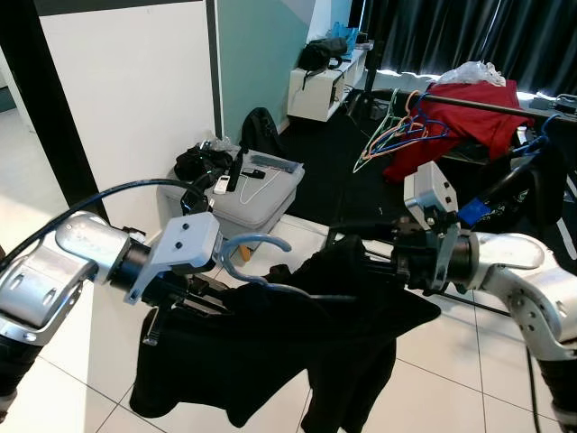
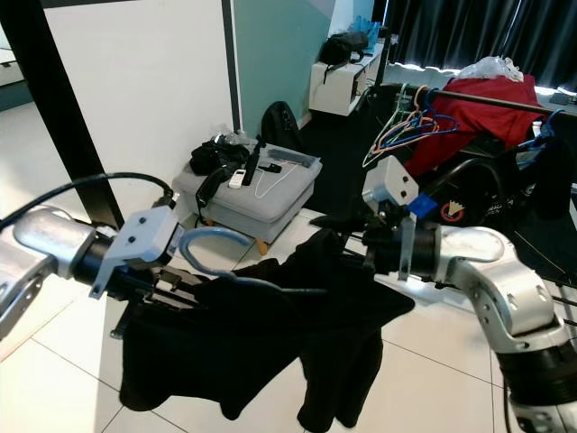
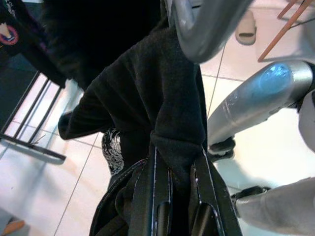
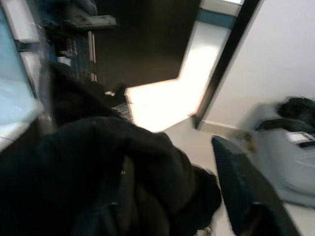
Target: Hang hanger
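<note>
Black garment (image 1: 270,352) on a blue hanger (image 1: 257,245) fills the lower centre; left gripper (image 1: 203,298) pinches its cloth, right gripper (image 1: 374,257) seemingly open at it, though blurred.

I can't read any text, label, brand or number here. A round red-and-white emblem (image 3: 7,34) sits on dark fabric beyond my left gripper (image 3: 177,216), but it's too small and blurred to make out.

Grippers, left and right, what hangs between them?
A black garment on a blue hanger spans from the left gripper to the right gripper, per the eye views.
</note>
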Controlling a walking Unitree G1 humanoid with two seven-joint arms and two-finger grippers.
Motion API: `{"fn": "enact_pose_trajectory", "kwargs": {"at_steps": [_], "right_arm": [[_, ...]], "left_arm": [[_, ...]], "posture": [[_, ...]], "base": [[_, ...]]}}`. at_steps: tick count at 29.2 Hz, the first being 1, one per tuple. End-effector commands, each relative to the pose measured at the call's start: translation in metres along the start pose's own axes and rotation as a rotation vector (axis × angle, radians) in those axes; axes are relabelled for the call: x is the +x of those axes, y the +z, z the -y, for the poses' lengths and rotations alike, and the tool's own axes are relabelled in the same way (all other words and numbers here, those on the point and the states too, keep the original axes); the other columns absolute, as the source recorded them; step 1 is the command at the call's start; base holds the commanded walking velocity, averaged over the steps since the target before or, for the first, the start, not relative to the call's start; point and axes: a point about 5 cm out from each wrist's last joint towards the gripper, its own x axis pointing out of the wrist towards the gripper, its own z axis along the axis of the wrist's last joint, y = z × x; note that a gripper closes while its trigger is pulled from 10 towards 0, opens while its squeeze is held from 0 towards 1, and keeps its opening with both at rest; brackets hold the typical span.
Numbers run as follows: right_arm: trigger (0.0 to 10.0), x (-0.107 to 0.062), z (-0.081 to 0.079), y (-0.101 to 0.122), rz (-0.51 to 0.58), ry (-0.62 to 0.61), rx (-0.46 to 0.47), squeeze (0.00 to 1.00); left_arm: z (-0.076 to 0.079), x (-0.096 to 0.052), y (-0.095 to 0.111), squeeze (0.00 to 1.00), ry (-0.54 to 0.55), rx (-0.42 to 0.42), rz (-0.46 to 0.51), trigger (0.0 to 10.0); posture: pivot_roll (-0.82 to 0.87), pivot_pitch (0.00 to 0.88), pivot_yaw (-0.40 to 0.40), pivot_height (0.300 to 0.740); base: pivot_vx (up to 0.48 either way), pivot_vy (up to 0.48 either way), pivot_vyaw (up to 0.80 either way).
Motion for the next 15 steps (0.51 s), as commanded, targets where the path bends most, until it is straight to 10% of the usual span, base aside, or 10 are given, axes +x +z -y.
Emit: {"fn": "enact_pose_trajectory", "kwargs": {"at_steps": [1,7,15], "right_arm": [[10.0,-0.007,0.009,0.005,-0.007,-0.051,-0.042,1.0],[10.0,-0.037,0.039,-0.009,-0.208,-0.236,-0.077,1.0],[10.0,-0.057,0.053,-0.002,-0.17,-0.333,-0.078,1.0]], "left_arm": [[0.004,0.008,0.006,0.0,-0.038,0.024,0.038,10.0],[0.006,0.012,0.006,0.0,-0.043,0.015,0.057,10.0],[0.004,0.007,0.001,0.0,-0.007,0.007,0.03,10.0]], "posture": [[-0.03,0.0,-0.06,0.74],[-0.03,0.0,-0.066,0.74],[-0.03,0.0,-0.069,0.74]], "base": [[0.0,0.0,0.0],[0.0,0.0,0.0],[0.0,0.0,0.0]]}}
